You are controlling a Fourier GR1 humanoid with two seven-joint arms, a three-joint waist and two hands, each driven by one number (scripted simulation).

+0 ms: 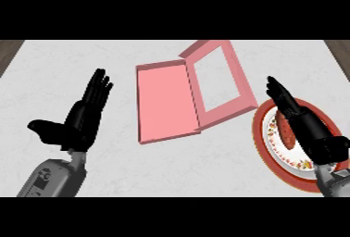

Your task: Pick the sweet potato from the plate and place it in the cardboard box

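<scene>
Two black hands come up from the lower edge over a pale, faintly marbled counter (pixel 137 162). Brown strips show at the counter's far corners on both sides.

Between the hands lies the cardboard box (pixel 188 95), which looks pink here. It is open flat: a shallow pink tray on the left, and on the right the open lid with a window through which the pale counter shows. It sits skewed, its far end turned to the left. The lid's near right corner lies just beside the rim of the plate (pixel 262 139), possibly touching it. Nothing lies in the tray.

The plate sits at the right, partly cut by the view's edge. It has a wide red rim and a white centre ringed by a small red and yellow pattern. No writing or brand can be read on the box or the plate; the left forearm (pixel 51 178) carries a small dark mark too fine to read.

The sweet potato (pixel 285 134) lies on the plate's white centre as a reddish, elongated shape. The right hand (pixel 308 127) hangs over the plate with straight fingers pointing away, covering much of the sweet potato's right side; only its left edge shows. The fingers are not curled round it.

The left hand (pixel 82 118) rests at the left, fingers straight, thumb out to the side, well apart from the box.
</scene>
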